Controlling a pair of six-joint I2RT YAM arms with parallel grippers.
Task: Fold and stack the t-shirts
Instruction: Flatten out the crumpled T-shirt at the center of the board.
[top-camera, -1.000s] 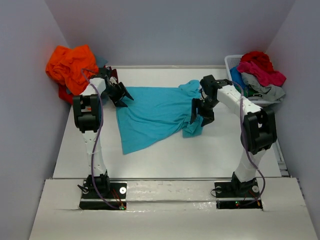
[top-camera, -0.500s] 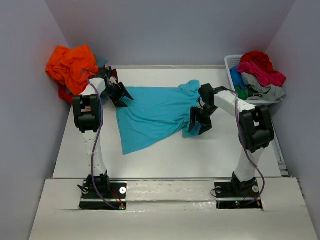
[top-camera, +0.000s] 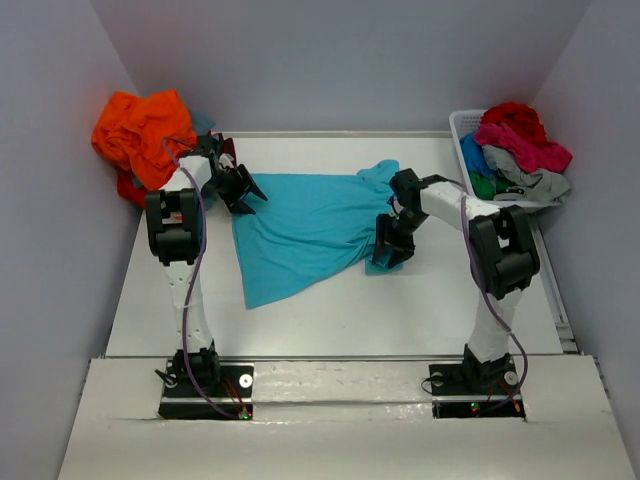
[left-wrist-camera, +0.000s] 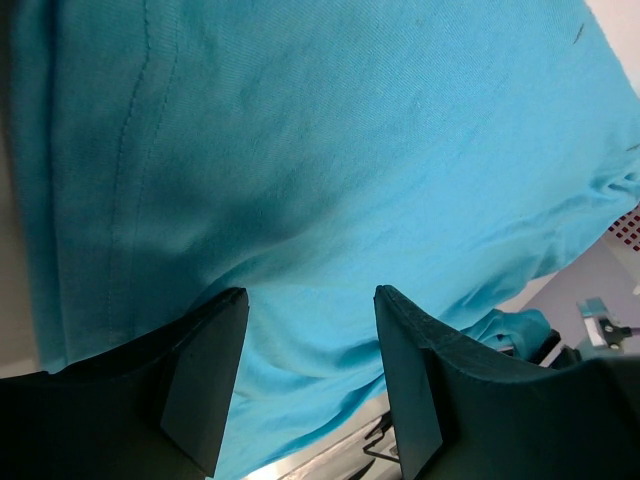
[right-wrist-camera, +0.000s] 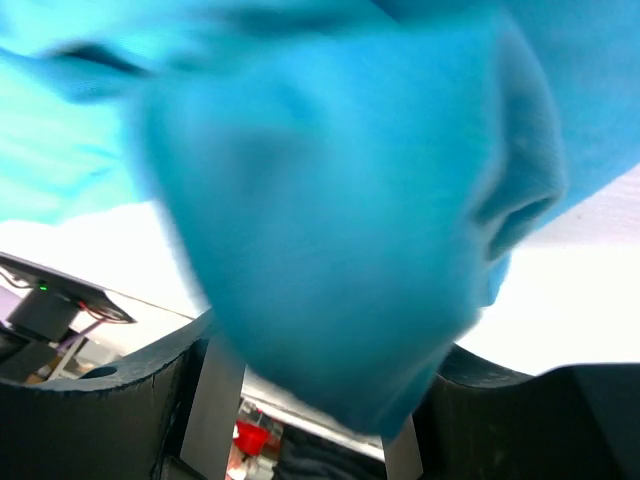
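Note:
A turquoise t-shirt (top-camera: 305, 225) lies spread across the middle of the table. My left gripper (top-camera: 243, 190) sits at its left edge. In the left wrist view this gripper (left-wrist-camera: 310, 330) is open, and the turquoise cloth (left-wrist-camera: 330, 150) stretches out beyond its fingers (left-wrist-camera: 205, 375). My right gripper (top-camera: 388, 248) is low over the shirt's right sleeve. In the right wrist view a blurred wad of turquoise cloth (right-wrist-camera: 340, 230) fills the gap of the right gripper (right-wrist-camera: 310, 400), whose jaws still stand wide on either side. An orange t-shirt (top-camera: 140, 125) is heaped at the back left.
A white slatted basket (top-camera: 462, 125) at the back right holds red (top-camera: 515, 115), pink (top-camera: 525, 145), light grey (top-camera: 535, 182) and green (top-camera: 483, 185) shirts. Purple walls close in on three sides. Both arm bases stand at the near edge.
My right gripper has moved left and down onto the turquoise shirt's right sleeve, its jaws narrowing around the cloth. The left arm has not moved.

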